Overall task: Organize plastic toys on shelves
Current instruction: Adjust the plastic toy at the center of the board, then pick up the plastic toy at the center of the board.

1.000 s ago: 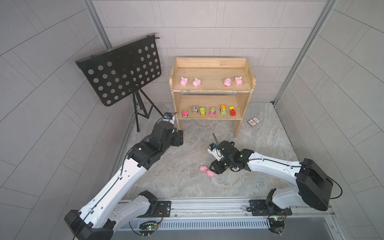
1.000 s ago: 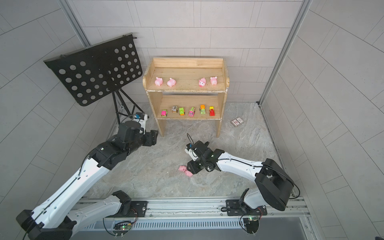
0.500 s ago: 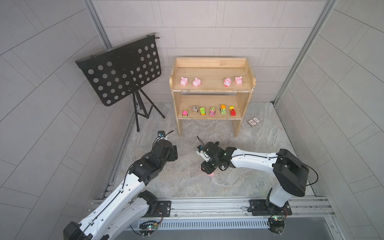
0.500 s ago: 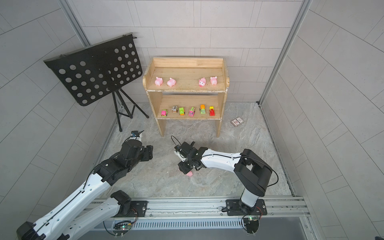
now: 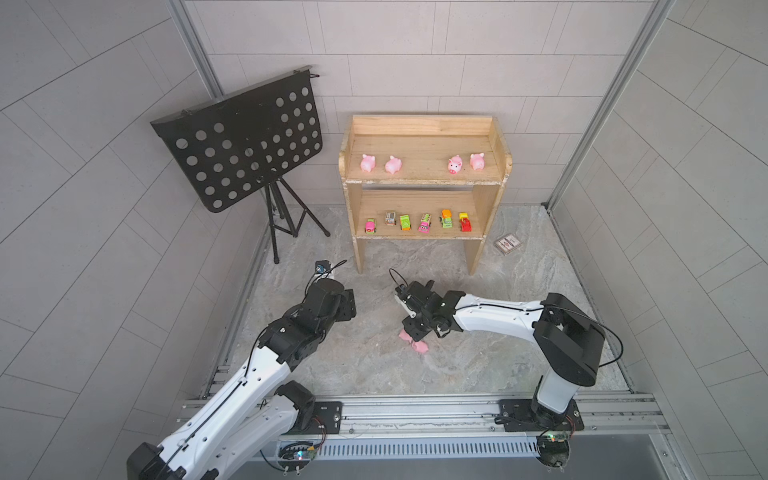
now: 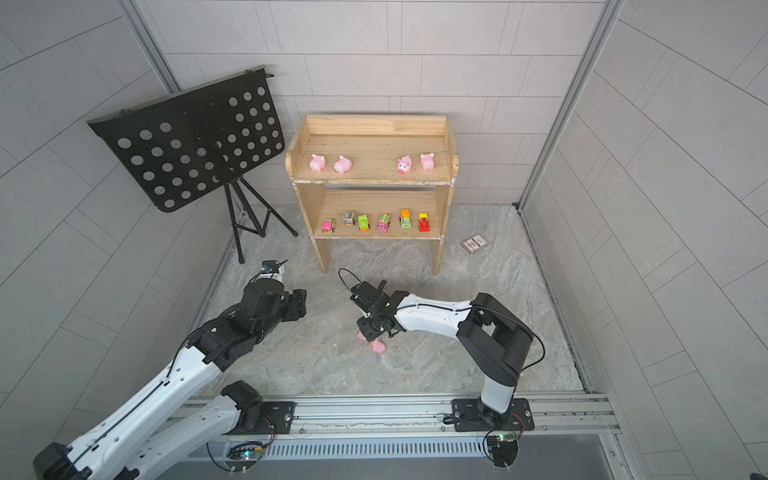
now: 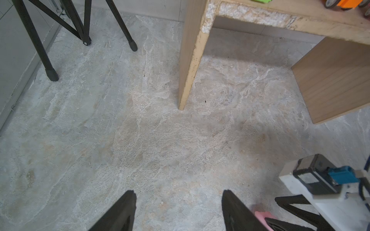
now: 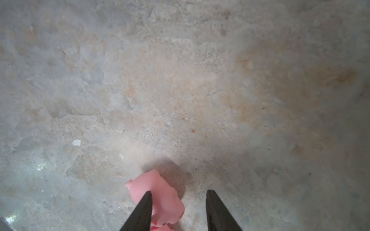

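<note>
The wooden shelves [image 5: 424,124] [image 6: 374,124] stand at the back. Several pink pigs [image 5: 392,165] sit on the top board, and several toy vehicles [image 5: 424,223] line the lower board. Two more pigs [image 5: 419,345] [image 6: 377,346] lie touching each other on the stone floor. My right gripper [image 5: 410,329] [image 8: 178,193] hangs right over them, open. One pig [image 8: 160,186] lies against a fingertip and only partly fills the gap. My left gripper [image 5: 345,307] [image 7: 178,194] is open above bare floor, left of the pigs, holding nothing.
A black perforated music stand [image 5: 241,141] on a tripod stands left of the shelves. A flat card packet [image 5: 508,243] lies on the floor by the right shelf leg. The shelf's left leg [image 7: 190,66] is just ahead of my left gripper. Tiled walls enclose the floor.
My left arm has drawn back from the shelves toward the front. My right gripper has moved left and down over the two floor pigs, narrowing slightly.
</note>
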{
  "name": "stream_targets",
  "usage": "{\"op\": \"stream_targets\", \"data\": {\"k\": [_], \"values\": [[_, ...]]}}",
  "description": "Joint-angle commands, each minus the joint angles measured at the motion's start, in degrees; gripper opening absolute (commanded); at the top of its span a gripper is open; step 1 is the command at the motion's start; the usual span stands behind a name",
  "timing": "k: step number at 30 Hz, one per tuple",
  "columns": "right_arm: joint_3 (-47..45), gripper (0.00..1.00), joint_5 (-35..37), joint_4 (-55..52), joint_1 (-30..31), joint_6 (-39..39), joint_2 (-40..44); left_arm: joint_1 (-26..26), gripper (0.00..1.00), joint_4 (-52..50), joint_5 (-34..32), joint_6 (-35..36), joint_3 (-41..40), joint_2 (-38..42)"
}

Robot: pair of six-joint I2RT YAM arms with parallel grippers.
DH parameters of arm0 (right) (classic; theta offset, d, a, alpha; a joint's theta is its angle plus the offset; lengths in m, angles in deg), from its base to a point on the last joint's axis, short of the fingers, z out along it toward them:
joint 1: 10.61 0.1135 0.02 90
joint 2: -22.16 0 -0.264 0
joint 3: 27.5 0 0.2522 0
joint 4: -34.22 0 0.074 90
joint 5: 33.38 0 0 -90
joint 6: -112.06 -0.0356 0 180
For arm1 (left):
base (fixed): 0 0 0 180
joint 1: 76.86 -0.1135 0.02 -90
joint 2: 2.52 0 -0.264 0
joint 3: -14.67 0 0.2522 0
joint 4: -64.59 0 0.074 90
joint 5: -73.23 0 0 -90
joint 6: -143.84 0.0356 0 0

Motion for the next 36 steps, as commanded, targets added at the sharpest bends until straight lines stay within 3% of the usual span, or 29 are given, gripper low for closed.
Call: {"op": "stream_targets", "data": {"k": [1, 10, 22, 29, 36], "values": [[-0.72, 0.46, 4.83, -2.28, -1.72, -3.01, -1.51, -0.28, 0.74, 0.6, -0.92, -0.29, -0.65, -0.16], [-3.25, 0.46, 5.71, -1.61, -4.18, -5.18, 2.48, -0.29, 0.74, 0.6, -0.82, -0.22, -0.59, -0.53], [-4.96, 0.46, 0.8, 0.64, -3.99, -6.97, 6.39, -0.29, 0.73, 0.6, -0.88, -0.2, -0.69, -0.12], [-5.01, 0.48, -8.41, 4.44, -3.41, -7.67, 5.29, -0.29, 0.74, 0.73, -0.61, -0.22, -0.85, -0.35], [-4.23, 0.45, -9.11, 4.27, -2.87, -7.42, 2.92, -0.29, 0.74, 0.78, -0.09, -0.37, -0.91, -0.52]]}}
